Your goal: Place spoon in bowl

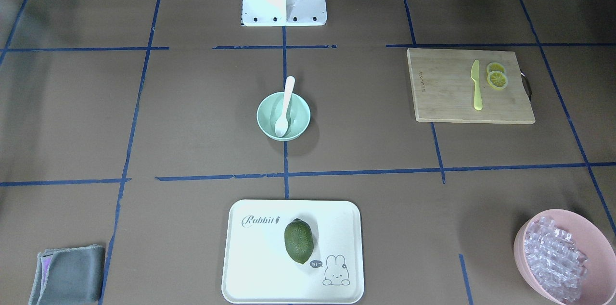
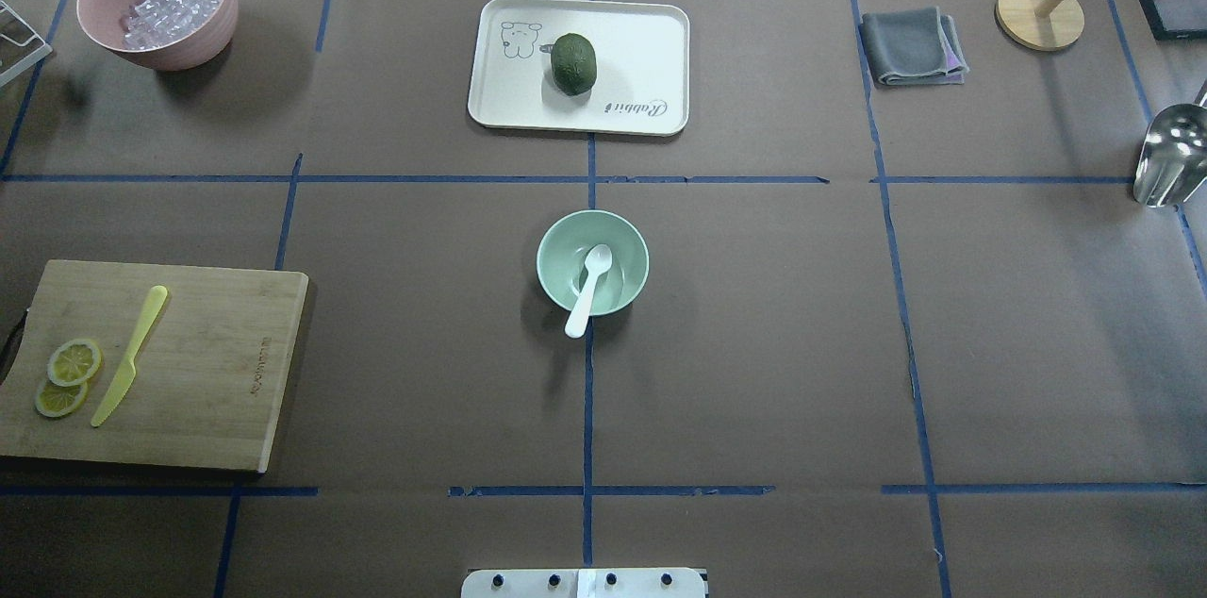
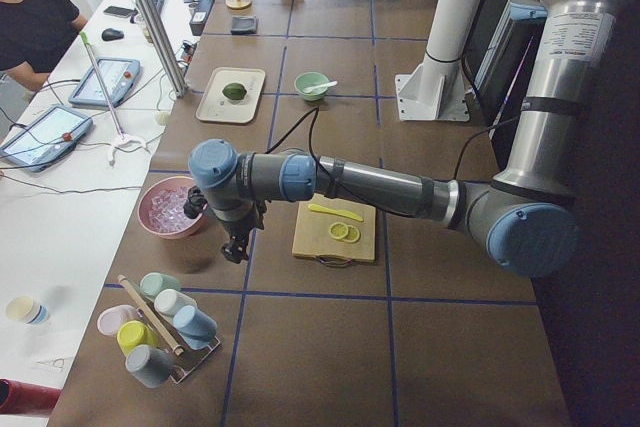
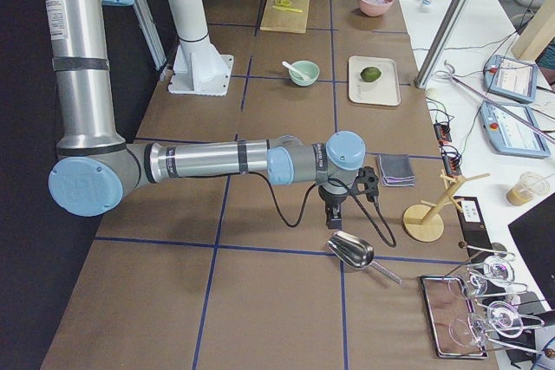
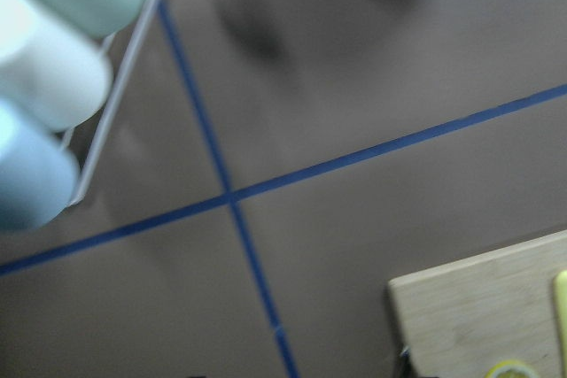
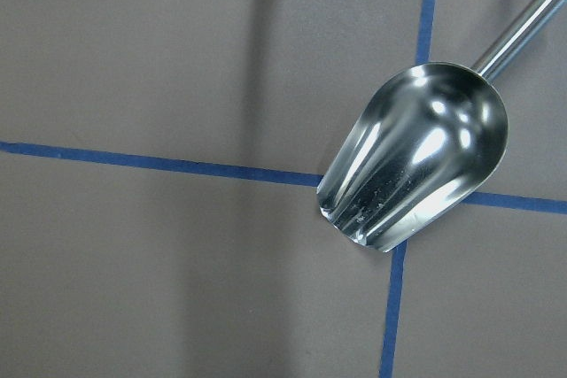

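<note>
The white spoon [image 2: 589,287] lies in the mint-green bowl [image 2: 566,249] at the table's middle. Its scoop rests inside and its handle leans over the rim on the robot's side. Both also show in the front view, spoon [image 1: 287,103] and bowl [image 1: 301,113]. My left gripper [image 3: 237,247] hangs far off at the table's left end near the pink bowl, seen only in the left side view. My right gripper [image 4: 334,218] hangs at the right end above a metal scoop. The left one is open; I cannot tell whether the right one is open or shut.
A cutting board [image 2: 217,362] holds a yellow knife [image 2: 130,356] and lemon slices. A pink bowl [image 2: 160,41] of clear chunks, a white tray [image 2: 641,41] with a green fruit, a grey cloth [image 2: 910,46], a metal scoop [image 6: 416,157] and a cup rack [image 3: 160,327] stand around.
</note>
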`<state>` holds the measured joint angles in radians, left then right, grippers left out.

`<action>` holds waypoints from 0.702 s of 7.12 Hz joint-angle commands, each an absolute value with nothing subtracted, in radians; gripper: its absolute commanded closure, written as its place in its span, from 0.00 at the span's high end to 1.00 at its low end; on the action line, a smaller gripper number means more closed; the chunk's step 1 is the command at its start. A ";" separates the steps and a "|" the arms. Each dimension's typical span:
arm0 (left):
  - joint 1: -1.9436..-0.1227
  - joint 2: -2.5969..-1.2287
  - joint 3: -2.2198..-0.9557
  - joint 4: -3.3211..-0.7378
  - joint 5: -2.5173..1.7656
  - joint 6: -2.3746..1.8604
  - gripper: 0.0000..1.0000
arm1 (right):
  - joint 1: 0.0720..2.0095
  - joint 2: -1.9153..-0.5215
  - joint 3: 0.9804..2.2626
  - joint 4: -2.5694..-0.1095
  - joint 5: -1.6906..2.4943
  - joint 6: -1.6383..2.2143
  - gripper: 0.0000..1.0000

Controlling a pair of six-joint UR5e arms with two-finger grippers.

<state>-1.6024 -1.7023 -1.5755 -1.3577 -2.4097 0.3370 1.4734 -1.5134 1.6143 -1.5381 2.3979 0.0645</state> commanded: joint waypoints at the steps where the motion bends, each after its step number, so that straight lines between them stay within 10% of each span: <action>1: -1.643 -1.590 -1.568 -1.350 -2.414 0.353 1.00 | 1.477 -1.526 1.629 -1.537 2.398 0.064 1.00; 5: -1.641 -1.586 -1.589 -1.351 -2.398 0.184 1.00 | 1.477 -1.577 1.643 -1.520 2.399 0.058 1.00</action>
<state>-1.6414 -1.5889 -1.5908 -1.3490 -2.3980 0.2198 1.4771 -1.5522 1.6261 -1.5286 2.3972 0.0602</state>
